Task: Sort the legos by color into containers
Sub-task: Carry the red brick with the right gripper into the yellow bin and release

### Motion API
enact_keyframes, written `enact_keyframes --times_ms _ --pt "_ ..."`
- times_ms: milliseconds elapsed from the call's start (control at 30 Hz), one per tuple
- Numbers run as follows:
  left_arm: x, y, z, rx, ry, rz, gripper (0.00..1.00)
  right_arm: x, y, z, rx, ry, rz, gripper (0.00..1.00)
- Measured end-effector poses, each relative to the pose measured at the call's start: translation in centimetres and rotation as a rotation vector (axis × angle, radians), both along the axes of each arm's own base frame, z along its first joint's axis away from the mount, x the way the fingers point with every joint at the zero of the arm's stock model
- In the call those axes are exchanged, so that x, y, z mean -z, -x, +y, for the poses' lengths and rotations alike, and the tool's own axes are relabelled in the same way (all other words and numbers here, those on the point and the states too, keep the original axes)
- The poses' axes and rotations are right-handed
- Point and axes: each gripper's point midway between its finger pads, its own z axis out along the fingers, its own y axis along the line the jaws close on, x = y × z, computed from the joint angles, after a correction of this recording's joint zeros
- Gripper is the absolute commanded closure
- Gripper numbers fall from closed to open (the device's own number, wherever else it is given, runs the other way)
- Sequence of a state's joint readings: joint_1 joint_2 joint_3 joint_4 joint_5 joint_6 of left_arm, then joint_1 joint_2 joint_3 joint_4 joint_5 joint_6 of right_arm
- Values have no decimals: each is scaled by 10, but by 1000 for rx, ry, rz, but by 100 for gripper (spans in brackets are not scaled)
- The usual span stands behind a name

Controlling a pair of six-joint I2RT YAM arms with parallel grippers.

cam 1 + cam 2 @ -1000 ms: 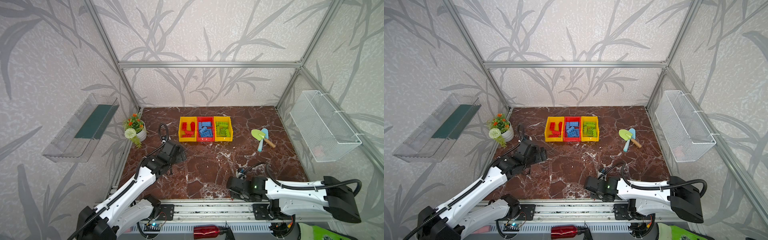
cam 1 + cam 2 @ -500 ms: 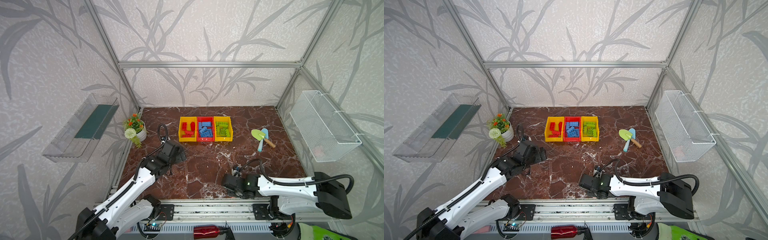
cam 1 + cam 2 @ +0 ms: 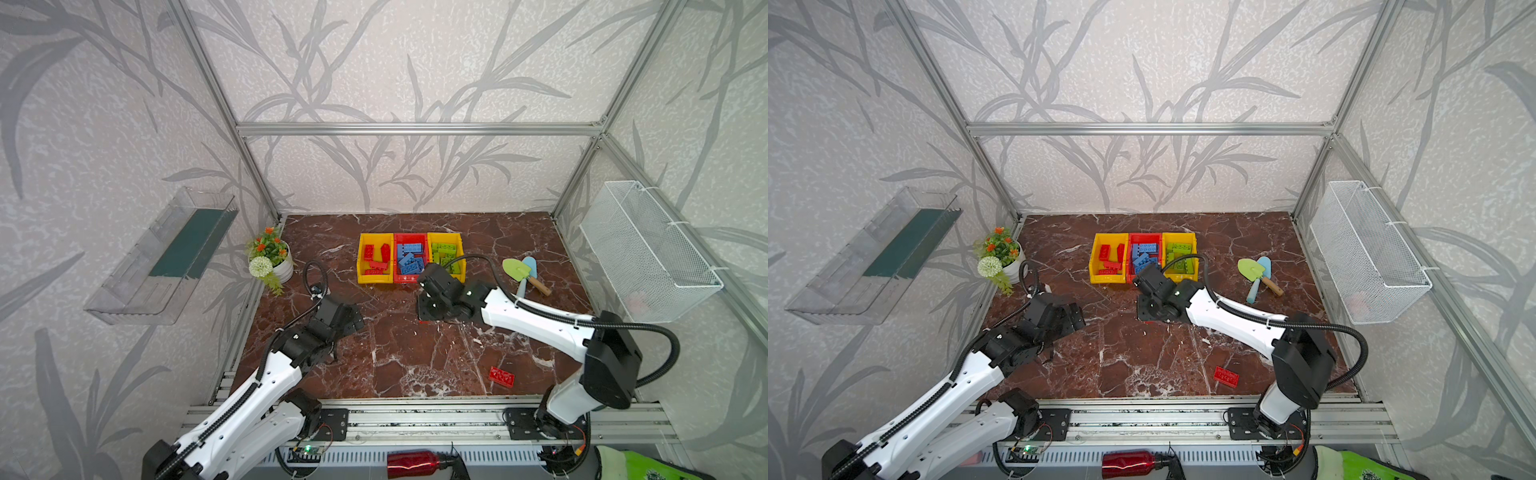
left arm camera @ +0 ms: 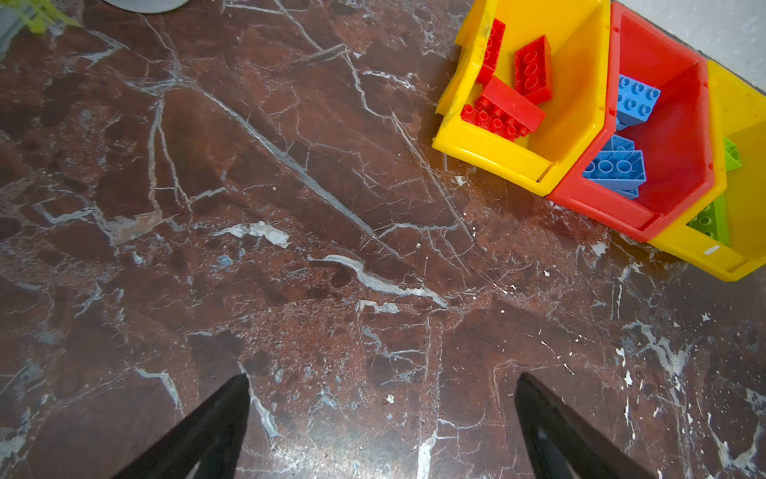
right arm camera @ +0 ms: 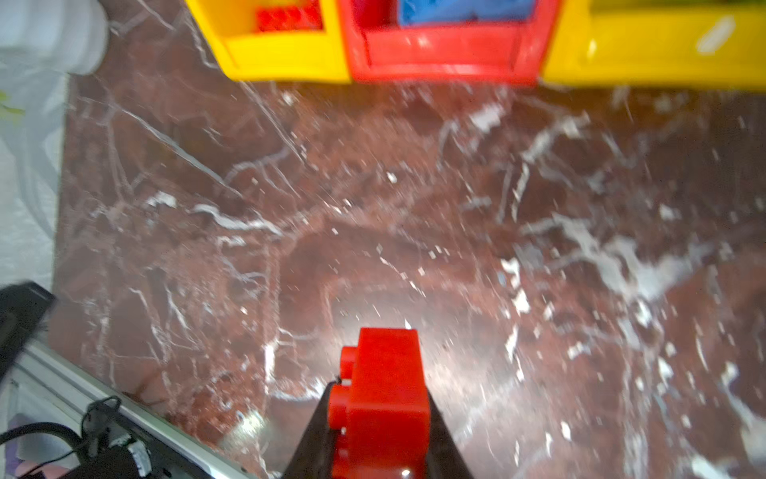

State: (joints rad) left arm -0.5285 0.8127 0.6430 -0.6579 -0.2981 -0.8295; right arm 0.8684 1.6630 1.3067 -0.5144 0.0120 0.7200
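Holding a red brick [image 5: 383,365] clamped tight, the right tool [image 5: 379,419] faces the yellow bin [image 3: 375,281] of red legos [image 3: 369,252] at eleven o'clock, likely its drop; the left tool [image 4: 383,375] hovers aside, spread wide and empty.

Pale walls [image 3: 395,62] with a grey leaf pattern, edged by an aluminium frame [image 3: 415,129], surround a dark red marble floor [image 3: 399,353] with white veins; a clear plastic tray [image 3: 137,282] hangs on the left wall, a white wire basket [image 3: 648,249] on the right, and a flower pot [image 3: 284,270] stands far left.
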Motion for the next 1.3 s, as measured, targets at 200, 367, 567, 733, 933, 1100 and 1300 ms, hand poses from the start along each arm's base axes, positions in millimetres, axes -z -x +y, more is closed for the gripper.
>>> enact_keyframes --times_ms 200,367,567,733,933,1100,1300 --pt "-5 3 0 -1 36 -30 1 -18 -79 56 -115 -73 -82 94" --pt "-5 -1 -11 28 75 -28 1 -19 -139 101 -202 -100 -154 94" --pt "3 -2 -14 36 69 5 1 -8 -193 140 -260 -104 -237 50" --pt "-1 -4 -16 36 66 10 1 24 -206 137 -268 -88 -210 16" --pt "-6 -5 -17 39 77 -2 1 30 -202 112 -285 -60 -164 13" --pt "-13 -3 -21 61 108 -22 1 -28 -192 98 -309 -69 -236 13" --pt "-15 -1 -38 154 153 -16 1 -99 -161 66 -322 -38 -303 14"
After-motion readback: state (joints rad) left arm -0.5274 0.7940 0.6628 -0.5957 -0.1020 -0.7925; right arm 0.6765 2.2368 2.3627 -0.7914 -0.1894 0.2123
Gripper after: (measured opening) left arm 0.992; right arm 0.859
